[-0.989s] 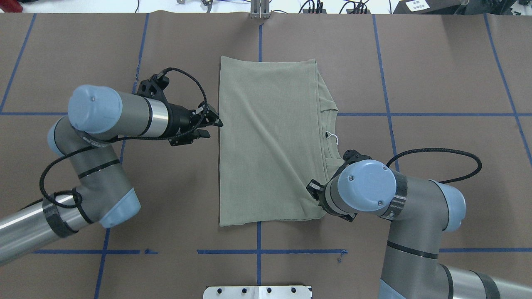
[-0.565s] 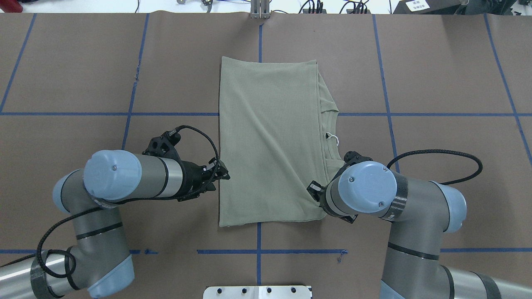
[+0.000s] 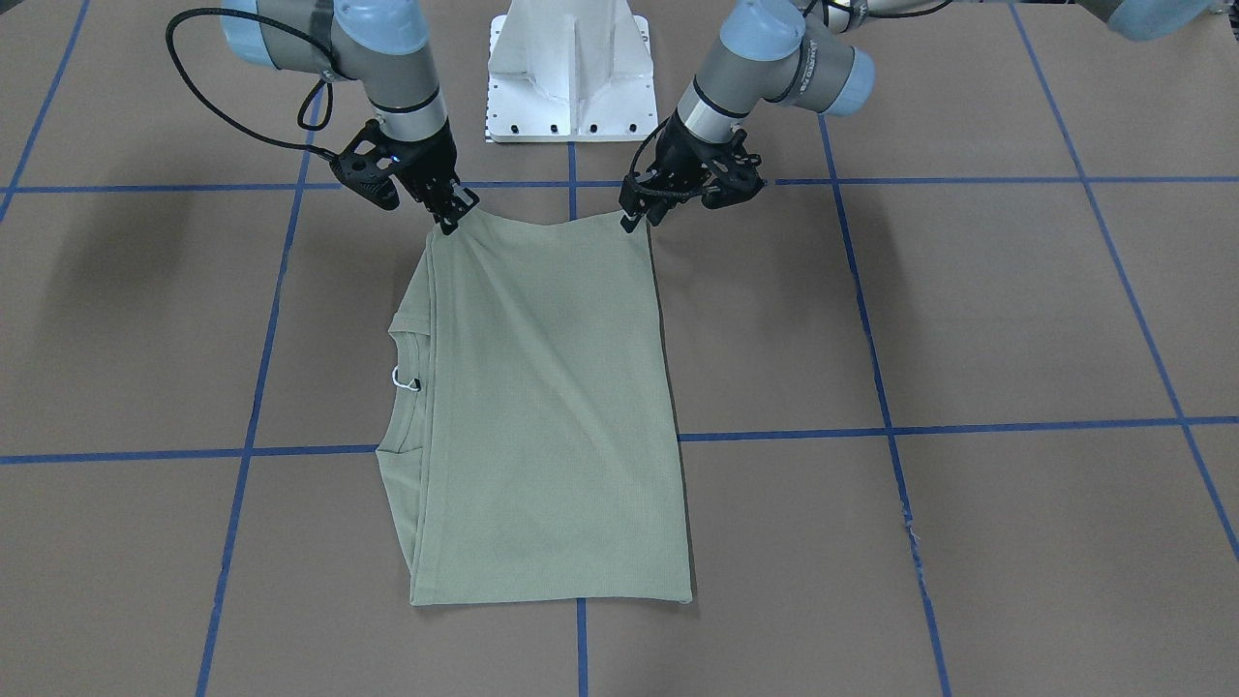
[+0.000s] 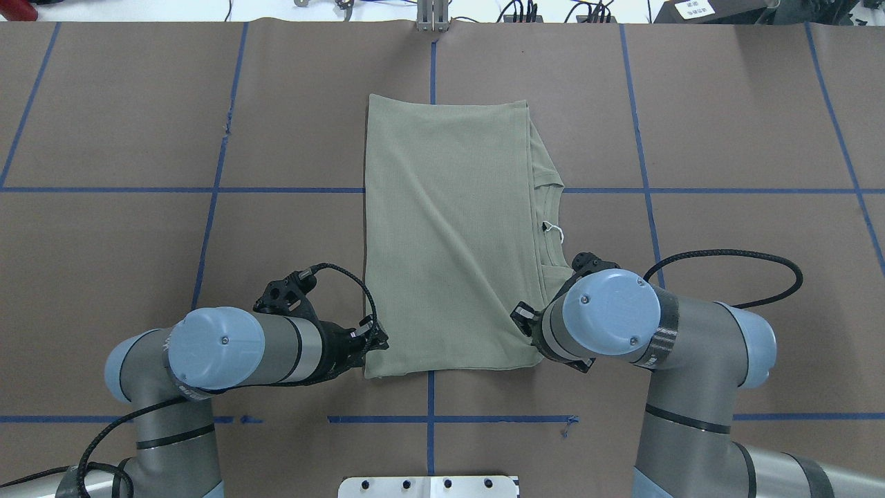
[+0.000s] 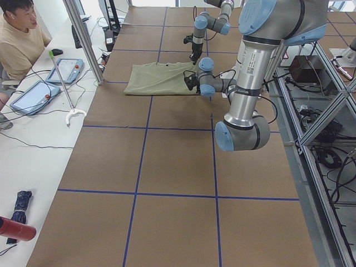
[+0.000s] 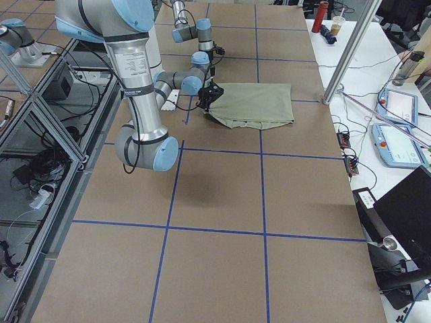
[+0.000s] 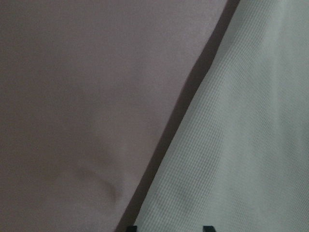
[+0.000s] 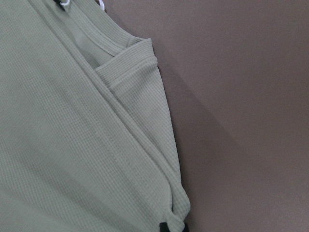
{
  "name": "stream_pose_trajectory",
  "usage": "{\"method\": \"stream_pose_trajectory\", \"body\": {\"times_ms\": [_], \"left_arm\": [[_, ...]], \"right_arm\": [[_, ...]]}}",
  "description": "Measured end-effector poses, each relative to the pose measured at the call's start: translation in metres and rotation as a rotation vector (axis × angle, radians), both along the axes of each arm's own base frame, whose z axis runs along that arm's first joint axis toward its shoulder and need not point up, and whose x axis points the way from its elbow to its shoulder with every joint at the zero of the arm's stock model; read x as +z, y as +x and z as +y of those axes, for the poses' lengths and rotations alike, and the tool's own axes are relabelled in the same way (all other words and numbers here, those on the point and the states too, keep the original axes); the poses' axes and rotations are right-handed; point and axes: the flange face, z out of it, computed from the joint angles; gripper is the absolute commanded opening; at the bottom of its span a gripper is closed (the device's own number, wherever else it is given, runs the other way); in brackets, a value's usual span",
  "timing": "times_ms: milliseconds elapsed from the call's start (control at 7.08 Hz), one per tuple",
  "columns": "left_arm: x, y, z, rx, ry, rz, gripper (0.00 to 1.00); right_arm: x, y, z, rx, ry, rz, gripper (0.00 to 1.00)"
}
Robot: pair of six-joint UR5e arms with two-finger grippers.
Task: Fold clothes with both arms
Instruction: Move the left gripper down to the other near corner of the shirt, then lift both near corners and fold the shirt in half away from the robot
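Observation:
The sage-green shirt (image 4: 449, 235) lies folded into a long rectangle in the middle of the table, its collar and white tag loop (image 4: 551, 226) showing along the right edge. My right gripper (image 3: 452, 220) is shut on the shirt's near right corner, which is bunched at its tips; in the overhead view the wrist hides it. My left gripper (image 3: 631, 219) sits low at the near left corner (image 4: 373, 370). In the left wrist view its two tips stand apart at the bottom edge, open, with the shirt's edge (image 7: 193, 145) between them.
The white robot base (image 3: 571, 68) stands just behind the shirt's near edge. Blue tape lines cross the brown table cover (image 4: 138, 104). A person (image 5: 19, 39) sits at a side bench with tablets (image 5: 64, 69) beyond the table's far edge.
My left arm has slid back along the shirt's left edge, from its middle to the near left corner. The right arm and the shirt have stayed put.

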Motion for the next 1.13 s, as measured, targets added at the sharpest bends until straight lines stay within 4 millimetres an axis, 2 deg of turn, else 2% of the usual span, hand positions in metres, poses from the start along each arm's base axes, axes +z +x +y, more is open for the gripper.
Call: {"method": "stream_pose_trajectory", "body": {"times_ms": [283,424,565,989,1130], "left_arm": [[0.004,0.007,0.009,0.013,-0.002,-0.008,0.53],[0.007,0.011,0.014,0.015,0.000,-0.015,0.42],[0.008,0.014,0.017,0.016,0.002,-0.020,0.00],[0.004,0.010,0.015,0.012,0.019,-0.013,0.00],[-0.008,0.002,0.016,0.013,0.026,0.004,0.00]], "right_arm": [[-0.001,0.000,0.000,0.000,0.000,-0.001,0.00],[-0.001,0.000,0.000,0.000,0.000,-0.001,0.00],[-0.001,0.000,0.000,0.000,0.000,-0.002,0.00],[0.001,0.001,0.000,0.000,-0.002,0.002,0.00],[0.003,0.002,0.000,0.002,-0.001,0.004,0.00]]}}
